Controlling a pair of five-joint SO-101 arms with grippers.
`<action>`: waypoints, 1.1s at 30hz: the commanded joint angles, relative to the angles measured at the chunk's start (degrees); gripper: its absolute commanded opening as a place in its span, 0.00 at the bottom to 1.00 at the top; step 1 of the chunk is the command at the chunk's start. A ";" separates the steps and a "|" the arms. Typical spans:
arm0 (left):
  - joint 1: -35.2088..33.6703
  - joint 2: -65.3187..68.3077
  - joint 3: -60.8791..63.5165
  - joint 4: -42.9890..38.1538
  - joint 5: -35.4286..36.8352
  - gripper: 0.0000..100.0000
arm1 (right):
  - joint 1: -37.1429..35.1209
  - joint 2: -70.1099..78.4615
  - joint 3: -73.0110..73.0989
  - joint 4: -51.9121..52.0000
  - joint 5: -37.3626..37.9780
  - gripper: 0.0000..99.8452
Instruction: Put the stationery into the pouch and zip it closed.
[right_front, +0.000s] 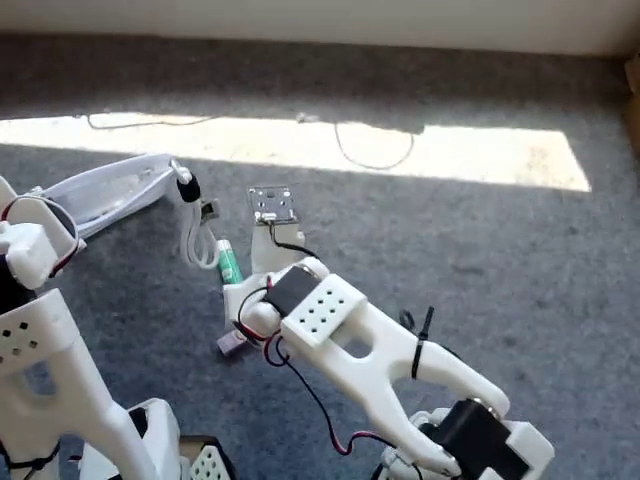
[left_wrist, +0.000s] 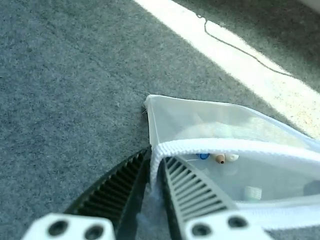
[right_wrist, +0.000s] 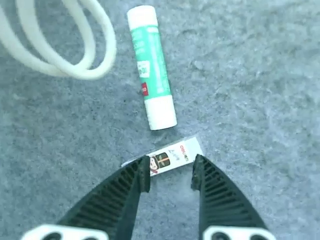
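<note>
On carpet (right_front: 500, 260): one pouch (right_front: 110, 195), one glue stick (right_wrist: 151, 65), one packet (right_wrist: 165, 156).

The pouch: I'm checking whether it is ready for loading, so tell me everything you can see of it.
The pouch is translucent white, soft plastic by its look, with a white ribbed zipper band along one edge. Its far corner seems to touch the grey carpet, and the band's end is pinched in the shut left gripper. Small blue and orange bits show through its wall.
</note>
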 joint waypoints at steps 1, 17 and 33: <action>-0.57 -0.57 -1.98 -1.67 0.44 0.01 | -0.57 2.15 -5.23 0.22 -3.60 0.14; -0.57 -0.57 -1.27 -2.55 0.35 0.01 | -1.36 10.95 -8.13 0.31 -6.33 0.14; -0.57 -0.57 -1.27 -2.46 0.35 0.01 | -1.45 20.97 -12.35 0.48 -6.07 0.14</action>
